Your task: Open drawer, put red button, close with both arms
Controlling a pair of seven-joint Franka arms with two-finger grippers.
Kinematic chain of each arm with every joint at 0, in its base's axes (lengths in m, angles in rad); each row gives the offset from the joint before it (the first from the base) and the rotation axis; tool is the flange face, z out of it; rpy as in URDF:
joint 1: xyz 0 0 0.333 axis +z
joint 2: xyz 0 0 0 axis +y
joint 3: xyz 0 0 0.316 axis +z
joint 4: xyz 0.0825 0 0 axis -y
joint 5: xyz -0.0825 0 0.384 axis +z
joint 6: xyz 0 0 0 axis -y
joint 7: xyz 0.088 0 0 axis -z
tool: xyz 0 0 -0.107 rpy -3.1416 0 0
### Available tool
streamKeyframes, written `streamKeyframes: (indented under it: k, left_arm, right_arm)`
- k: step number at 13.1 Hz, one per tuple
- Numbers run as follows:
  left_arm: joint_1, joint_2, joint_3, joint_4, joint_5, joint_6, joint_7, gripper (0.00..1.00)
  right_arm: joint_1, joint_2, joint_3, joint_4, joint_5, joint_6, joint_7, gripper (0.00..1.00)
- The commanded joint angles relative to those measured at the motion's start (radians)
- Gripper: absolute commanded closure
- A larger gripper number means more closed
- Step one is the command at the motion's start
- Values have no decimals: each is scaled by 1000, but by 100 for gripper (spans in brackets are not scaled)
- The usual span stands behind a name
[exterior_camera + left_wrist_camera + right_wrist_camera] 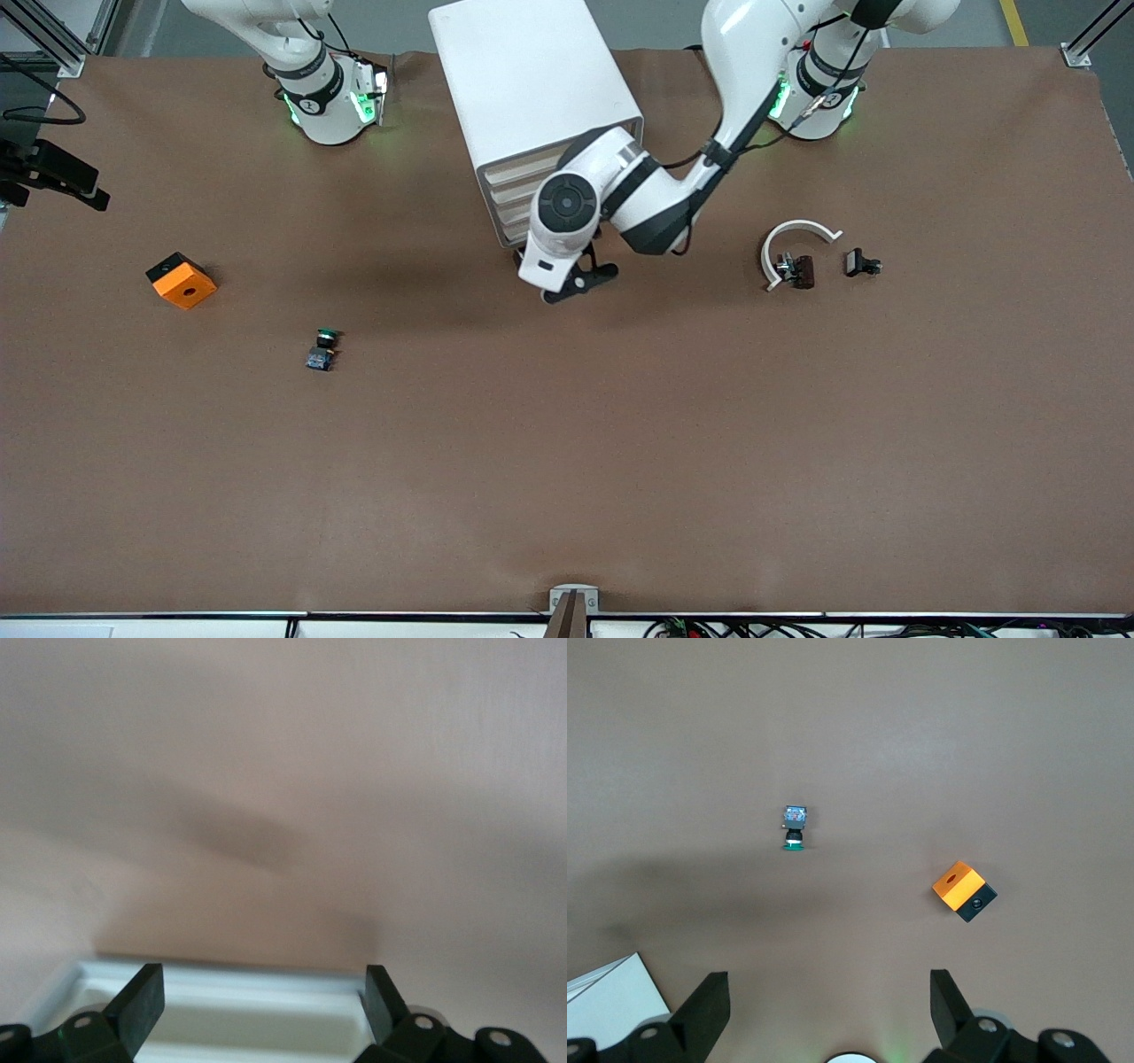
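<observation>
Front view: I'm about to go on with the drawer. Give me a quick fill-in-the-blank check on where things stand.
1. The left gripper is low at the drawer fronts of the white ____, fingers open.
2. The button nearer to the front camera than the orange box has a ____ cap.
3. The right gripper, up over the table above that button and box, has its fingers ____.

Missing words: cabinet; green; open.

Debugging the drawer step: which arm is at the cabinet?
The left arm: the open left pincer is low in front of the cabinet's drawer fronts. The right arm waits, the open right pincer up over the table.
</observation>
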Motion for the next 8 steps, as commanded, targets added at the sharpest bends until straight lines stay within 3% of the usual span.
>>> streamKeyframes:
  k: [1,8]
  left_arm:
    - [80,-43,-2,-8,89,-77,96,0]
    - [421,-193,-2,-17,119,-232,585,0]
  right_arm:
    - [-23,-24,1,-24,9,0,8,0]
    - [-29,-23,1,-24,9,5,-2,0]
